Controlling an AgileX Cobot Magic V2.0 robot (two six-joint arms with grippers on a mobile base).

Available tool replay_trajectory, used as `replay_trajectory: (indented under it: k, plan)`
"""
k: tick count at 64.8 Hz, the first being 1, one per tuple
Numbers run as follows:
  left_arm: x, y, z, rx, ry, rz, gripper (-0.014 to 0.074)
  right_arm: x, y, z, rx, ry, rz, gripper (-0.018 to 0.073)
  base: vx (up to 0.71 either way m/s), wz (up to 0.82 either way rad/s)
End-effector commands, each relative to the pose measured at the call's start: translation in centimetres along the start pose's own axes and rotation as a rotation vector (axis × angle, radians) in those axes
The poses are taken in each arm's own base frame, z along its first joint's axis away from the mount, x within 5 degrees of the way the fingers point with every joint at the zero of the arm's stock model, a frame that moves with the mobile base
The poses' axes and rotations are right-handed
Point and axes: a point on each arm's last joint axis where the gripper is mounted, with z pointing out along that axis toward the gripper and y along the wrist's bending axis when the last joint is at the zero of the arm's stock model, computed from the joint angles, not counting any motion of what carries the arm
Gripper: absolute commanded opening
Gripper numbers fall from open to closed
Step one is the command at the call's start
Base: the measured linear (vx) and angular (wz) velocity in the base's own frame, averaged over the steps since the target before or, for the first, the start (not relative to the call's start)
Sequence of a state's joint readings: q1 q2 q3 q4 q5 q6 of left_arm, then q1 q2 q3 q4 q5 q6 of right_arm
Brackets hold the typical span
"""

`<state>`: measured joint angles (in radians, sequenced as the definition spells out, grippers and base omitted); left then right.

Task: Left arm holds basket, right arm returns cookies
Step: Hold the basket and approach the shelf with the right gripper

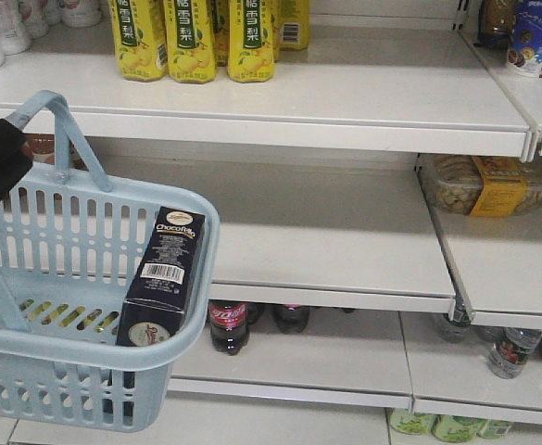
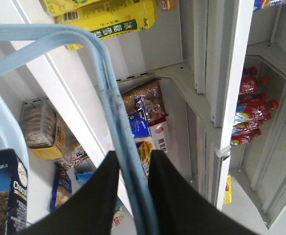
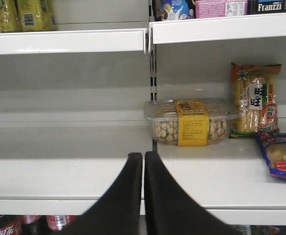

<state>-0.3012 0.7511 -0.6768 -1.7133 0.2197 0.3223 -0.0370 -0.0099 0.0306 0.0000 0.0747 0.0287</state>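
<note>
- The right pincer (image 3: pixel 143 154) has its two black fingers pressed almost together with nothing between them; it faces the front edge of the white middle shelf (image 3: pixel 59 169), apart from it
- The left pincer (image 2: pixel 134 154) is clamped on both pale blue loop handles (image 2: pixel 108 88), which run side by side between its fingers, so it carries the basket (image 1: pixel 67 356) in front of the shelving
- The cookies (image 1: pixel 164 276) stand in the basket at its right wall, foot near the front right corner, top poking above the rim and tilted towards it
- The step in hand looks like the reach for the box: the right fingers need to spread first, come in over the right rim clear of the handles, and close across the box's narrow sides near its top
- A straight lift should clear the rim; the left arm does best holding the basket level and steady meanwhile
- The box is a tall, sharp-edged navy cardboard carton with smooth printed faces that may slip, so a square, firm hold suits it
- The basket is smooth moulded plastic with slotted walls and a thick rolled rim, likely a little springy
- A clear tub of snacks (image 3: pixel 189 122) with a yellow band sits at the left edge of the neighbouring shelf
</note>
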Motion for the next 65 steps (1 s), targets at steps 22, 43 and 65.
replay_trajectory:
  k: [22,43,65]
  plan:
    - [0.09,-1.44,-0.29,0.060,0.016,-0.040,-0.0006,-0.74,0.03,-0.12,-0.005,-0.087,-0.009,-0.0008,0.12,0.01]
    - [0.09,-1.44,-0.29,0.060,0.016,-0.040,-0.0006,-0.74,0.03,-0.12,-0.005,-0.087,-0.009,-0.0008,0.12,-0.05]
    - [0.09,-1.44,-0.29,0.060,0.016,-0.040,-0.0006,-0.74,0.03,-0.12,-0.005,-0.087,-0.009,-0.0008,0.06,-0.04]
